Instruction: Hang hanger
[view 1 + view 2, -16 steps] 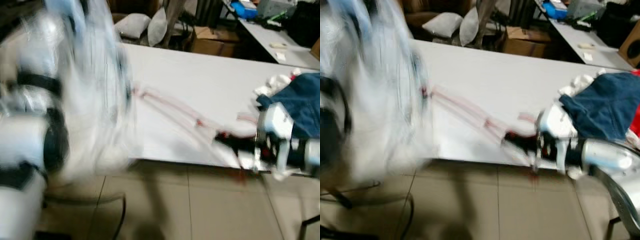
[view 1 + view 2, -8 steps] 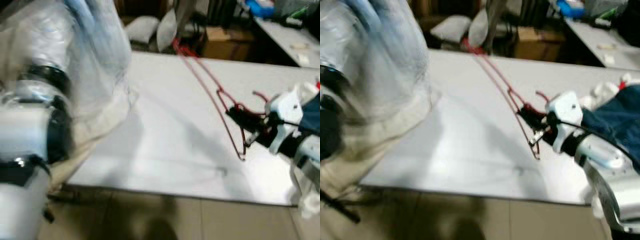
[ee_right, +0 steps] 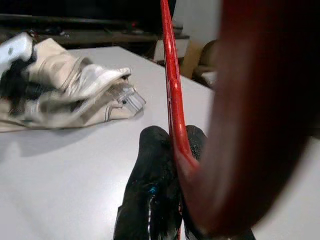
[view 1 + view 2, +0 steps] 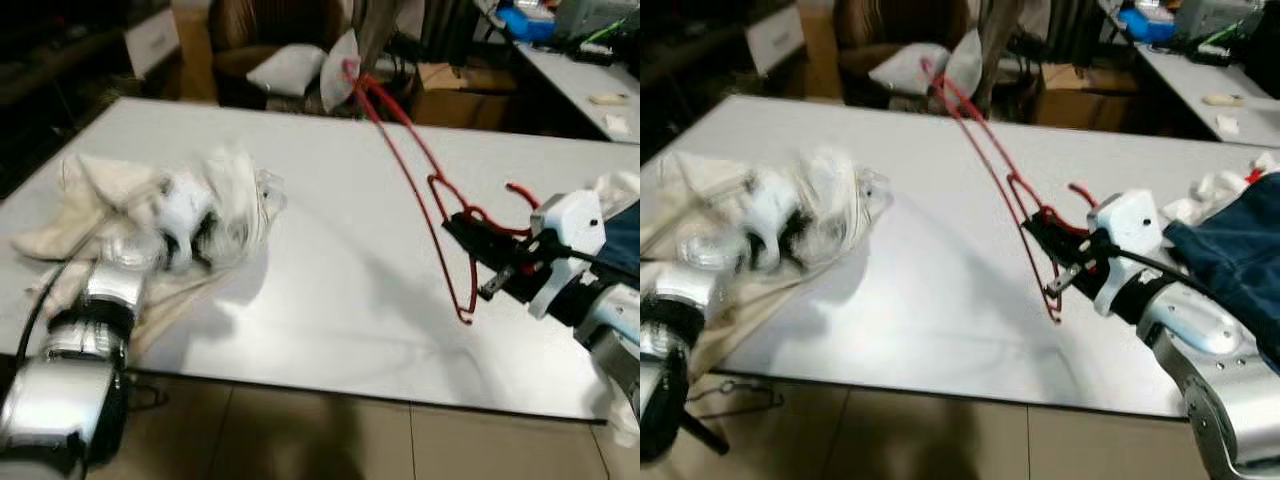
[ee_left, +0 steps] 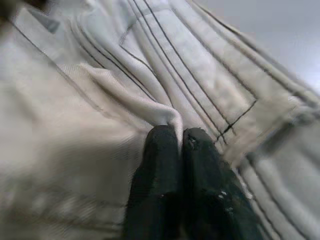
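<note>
A red wire hanger (image 4: 405,130) is held tilted above the white table (image 4: 330,270), its long side rising toward the far edge. My right gripper (image 4: 470,232) is shut on it near its hook (image 4: 520,193); in the right wrist view the red wire (image 3: 172,90) runs between the black fingers (image 3: 152,165). A cream garment (image 4: 110,210) lies crumpled on the table's left side. My left gripper (image 5: 175,137) is shut on a fold of that cream cloth (image 5: 150,100), low over the table.
A blue garment (image 4: 1225,255) and white cloth (image 4: 1220,185) lie at the table's right edge. Pillows (image 4: 290,68), cardboard boxes (image 4: 455,80) and another table (image 4: 580,85) stand beyond the far edge. Tiled floor (image 4: 300,440) lies below the near edge.
The camera has swung left. My left arm has come down with the cream garment onto the table. The right gripper has swung the hanger above the table and holds it tilted.
</note>
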Motion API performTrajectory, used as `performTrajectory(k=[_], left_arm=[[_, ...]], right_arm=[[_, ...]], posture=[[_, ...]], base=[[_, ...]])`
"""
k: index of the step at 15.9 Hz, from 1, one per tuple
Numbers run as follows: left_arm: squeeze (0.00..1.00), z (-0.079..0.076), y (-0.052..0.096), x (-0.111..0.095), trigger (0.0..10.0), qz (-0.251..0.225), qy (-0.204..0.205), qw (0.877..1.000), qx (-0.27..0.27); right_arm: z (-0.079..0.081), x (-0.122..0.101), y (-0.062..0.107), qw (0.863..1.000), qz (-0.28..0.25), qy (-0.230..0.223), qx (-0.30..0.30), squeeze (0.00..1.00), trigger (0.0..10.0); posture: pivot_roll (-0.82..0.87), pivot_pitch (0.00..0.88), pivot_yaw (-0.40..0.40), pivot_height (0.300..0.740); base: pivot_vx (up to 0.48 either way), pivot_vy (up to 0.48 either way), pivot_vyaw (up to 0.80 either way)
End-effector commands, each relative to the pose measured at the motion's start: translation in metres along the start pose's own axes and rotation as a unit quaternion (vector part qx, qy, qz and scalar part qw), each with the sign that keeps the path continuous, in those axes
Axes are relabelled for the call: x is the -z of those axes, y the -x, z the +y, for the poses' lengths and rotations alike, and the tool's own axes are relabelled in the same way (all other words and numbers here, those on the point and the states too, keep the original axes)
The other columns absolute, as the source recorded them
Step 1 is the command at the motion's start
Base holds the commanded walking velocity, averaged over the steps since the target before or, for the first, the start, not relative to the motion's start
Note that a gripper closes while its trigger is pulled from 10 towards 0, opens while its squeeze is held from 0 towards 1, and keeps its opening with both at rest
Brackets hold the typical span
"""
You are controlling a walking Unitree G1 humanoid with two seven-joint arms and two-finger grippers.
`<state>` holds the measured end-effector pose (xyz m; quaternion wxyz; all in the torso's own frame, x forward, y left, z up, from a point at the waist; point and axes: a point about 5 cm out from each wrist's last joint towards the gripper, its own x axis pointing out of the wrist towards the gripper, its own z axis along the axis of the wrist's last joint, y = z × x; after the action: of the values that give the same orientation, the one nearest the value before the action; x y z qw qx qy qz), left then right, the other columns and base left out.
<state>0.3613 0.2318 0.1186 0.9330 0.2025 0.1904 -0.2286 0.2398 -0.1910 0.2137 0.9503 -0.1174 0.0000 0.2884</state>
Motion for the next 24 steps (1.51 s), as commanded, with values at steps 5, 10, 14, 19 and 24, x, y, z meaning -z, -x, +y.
performTrajectory(k=[5, 10, 14, 19, 24], left_arm=[[1.0, 0.015, 0.045, -0.047, 10.0, -0.176, -0.009, 0.983, 0.043], [1.0, 0.009, 0.094, -0.087, 10.0, -0.338, 0.059, 0.939, 0.011], [0.0, -0.038, 0.088, -0.094, 10.0, -0.353, 0.147, 0.924, -0.011], [0.0, -0.081, 0.067, -0.069, 10.0, -0.279, 0.162, 0.943, -0.077], [0.0, -0.092, 0.058, -0.059, 10.0, -0.248, 0.173, 0.947, -0.104]], right_arm=[[0.0, 0.009, 0.0, 0.997, 0.027, -0.059, 0.049, 0.0, 10.0], [-0.003, 0.016, -0.009, 0.99, 0.038, -0.092, 0.097, 0.0, 10.0], [-0.001, 0.021, -0.017, 0.979, 0.042, -0.101, 0.172, 0.0, 10.0], [0.014, 0.023, -0.016, 0.972, 0.043, -0.093, 0.213, 0.0, 10.0], [0.021, 0.02, -0.018, 0.975, 0.023, -0.08, 0.205, 0.0, 10.0]], posture=[[0.02, 0.0, 0.004, 0.74], [0.03, 0.0, -0.026, 0.74], [0.03, 0.0, -0.042, 0.74], [-0.01, 0.0, -0.043, 0.74], [-0.01, 0.0, -0.043, 0.74]], base=[[0.0, 0.0, 0.0], [0.0, 0.0, 0.0], [0.0, 0.0, 0.0], [0.0, -0.137, 0.0], [0.0, -0.48, 0.0]])
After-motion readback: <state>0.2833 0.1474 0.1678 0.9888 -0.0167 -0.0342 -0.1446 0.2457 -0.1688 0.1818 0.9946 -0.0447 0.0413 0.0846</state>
